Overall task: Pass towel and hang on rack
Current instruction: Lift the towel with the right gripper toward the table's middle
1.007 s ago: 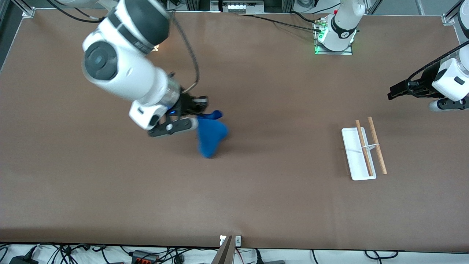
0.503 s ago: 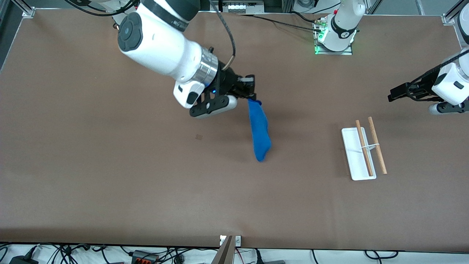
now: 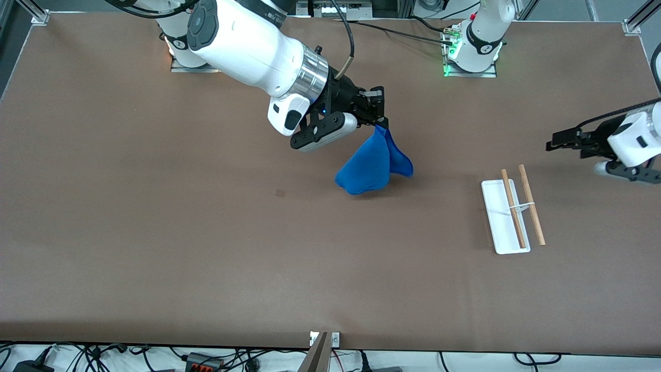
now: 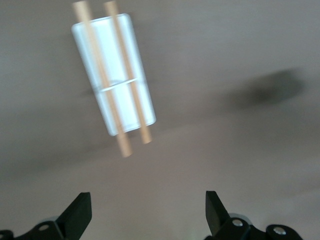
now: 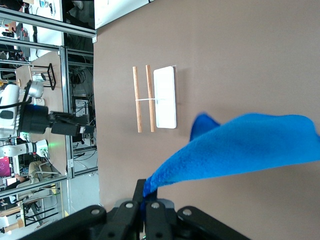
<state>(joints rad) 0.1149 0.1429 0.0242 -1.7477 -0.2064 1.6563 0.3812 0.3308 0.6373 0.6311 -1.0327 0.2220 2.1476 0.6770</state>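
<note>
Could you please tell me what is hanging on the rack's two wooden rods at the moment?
Nothing hangs on the rack: both rods are bare in the front and wrist views. The towel dangles from the right gripper, whose fingers are shut on one corner. The base strip beneath the rods is bare.

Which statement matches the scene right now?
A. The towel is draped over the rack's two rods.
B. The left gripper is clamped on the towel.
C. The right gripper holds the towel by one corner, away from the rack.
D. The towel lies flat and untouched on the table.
C: the right gripper is shut on a corner of the towel, which hangs apart from the bare rack, while the left gripper waits open near the rack.
</note>
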